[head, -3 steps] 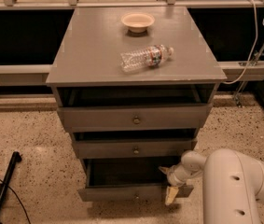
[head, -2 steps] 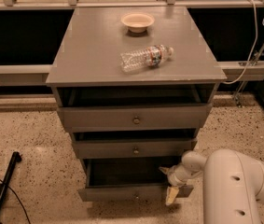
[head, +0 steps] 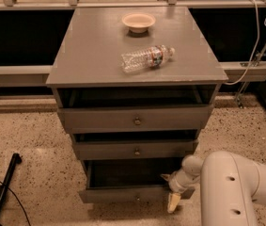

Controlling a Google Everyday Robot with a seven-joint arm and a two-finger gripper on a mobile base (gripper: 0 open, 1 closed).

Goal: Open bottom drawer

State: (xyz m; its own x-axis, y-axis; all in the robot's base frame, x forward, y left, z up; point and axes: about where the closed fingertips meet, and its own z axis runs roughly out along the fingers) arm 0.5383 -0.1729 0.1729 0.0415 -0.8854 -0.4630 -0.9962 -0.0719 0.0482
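The grey cabinet [head: 137, 46] has three drawers, each with a small round knob. The bottom drawer [head: 123, 193] is pulled out the farthest, and its dark inside shows above its narrow front. The middle drawer [head: 136, 150] and the top drawer [head: 135, 119] stand out a little. My white arm [head: 231, 187] comes in from the lower right. My gripper [head: 174, 199] is at the right end of the bottom drawer's front, with one pale fingertip [head: 173, 203] pointing down beside the front's corner.
A clear plastic water bottle [head: 146, 58] lies on its side on the cabinet top, and a small beige bowl [head: 138, 21] stands behind it. A black pole [head: 3, 192] lies on the speckled floor at lower left. A white cable [head: 259, 36] hangs at right.
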